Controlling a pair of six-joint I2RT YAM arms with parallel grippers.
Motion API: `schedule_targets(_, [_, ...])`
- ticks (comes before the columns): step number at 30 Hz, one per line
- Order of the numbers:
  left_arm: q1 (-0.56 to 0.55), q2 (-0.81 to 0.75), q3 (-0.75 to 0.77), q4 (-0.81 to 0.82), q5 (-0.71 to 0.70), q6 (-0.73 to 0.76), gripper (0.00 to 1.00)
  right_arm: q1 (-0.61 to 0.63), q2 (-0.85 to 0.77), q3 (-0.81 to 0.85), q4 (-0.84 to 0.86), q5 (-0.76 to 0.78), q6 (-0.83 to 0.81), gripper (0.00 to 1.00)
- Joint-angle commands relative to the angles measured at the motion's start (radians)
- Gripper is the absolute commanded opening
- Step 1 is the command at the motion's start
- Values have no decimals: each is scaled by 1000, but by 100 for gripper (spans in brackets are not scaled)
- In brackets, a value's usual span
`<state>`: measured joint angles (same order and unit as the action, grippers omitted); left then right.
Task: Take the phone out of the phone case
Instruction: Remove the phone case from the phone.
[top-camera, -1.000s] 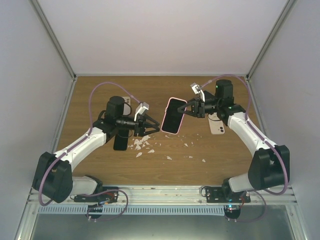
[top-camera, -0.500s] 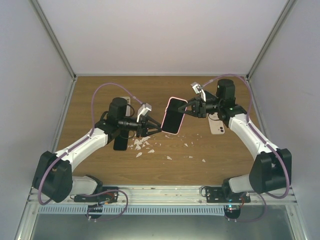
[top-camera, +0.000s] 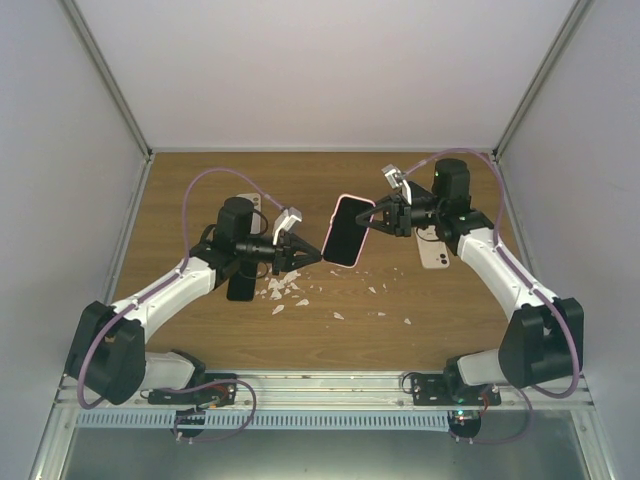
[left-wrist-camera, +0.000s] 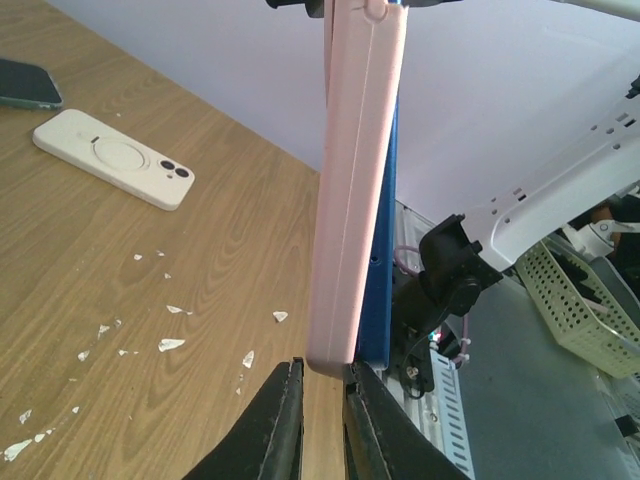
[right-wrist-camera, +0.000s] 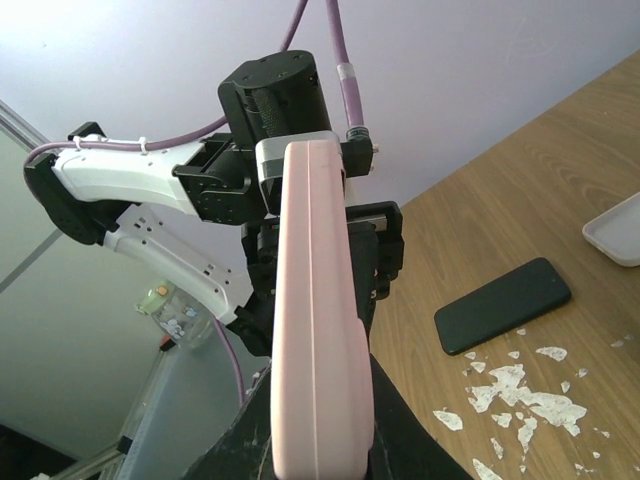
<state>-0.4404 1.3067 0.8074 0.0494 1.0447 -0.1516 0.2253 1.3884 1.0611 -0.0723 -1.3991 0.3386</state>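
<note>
**Stage: early.** The phone (top-camera: 343, 238) is seated in the pink case (left-wrist-camera: 355, 180), its dark screen turned toward the top camera. The pair is held slanted in the air above the table (top-camera: 450, 320), between the two arms. In the left wrist view a blue edge of the phone shows alongside the case's wall. No corner is seen lifted free, so separation is judged not yet begun.

**Right gripper** (top-camera: 378, 218): closed on the case's upper right end and carrying it.

**Left gripper** (top-camera: 312, 256): at the case's lower left end, jaws drawn nearly together with a slim gap. The case's end lies right at the fingertips, but it cannot be told whether they pinch its lip or merely touch it.

**Left to do:** secure a hold on the rim, peel the case off the phone or push the phone out, and part the two.

**Surroundings:**
- White flakes (top-camera: 290, 288) are scattered on the table below and left of the case.
- A dark phone (right-wrist-camera: 503, 305) lies flat to the left of the case, under the left arm.
- A white phone (left-wrist-camera: 112, 158) lies flat to the right of the case, beside the right arm.

All lie well below the case, and none stands between the grippers.

**Likely hindrance:** the right gripper appears to clamp case and phone together, which may resist release.
</note>
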Motion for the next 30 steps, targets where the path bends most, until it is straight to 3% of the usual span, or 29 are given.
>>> schedule_targets(1, [15,26,-16,55,-69,-14,12,25,-50,12,1,-156,15,1])
schedule_targets(30, [15,62,70,74,-93,-76,10,138,-10,-8,-33,-186,-20,1])
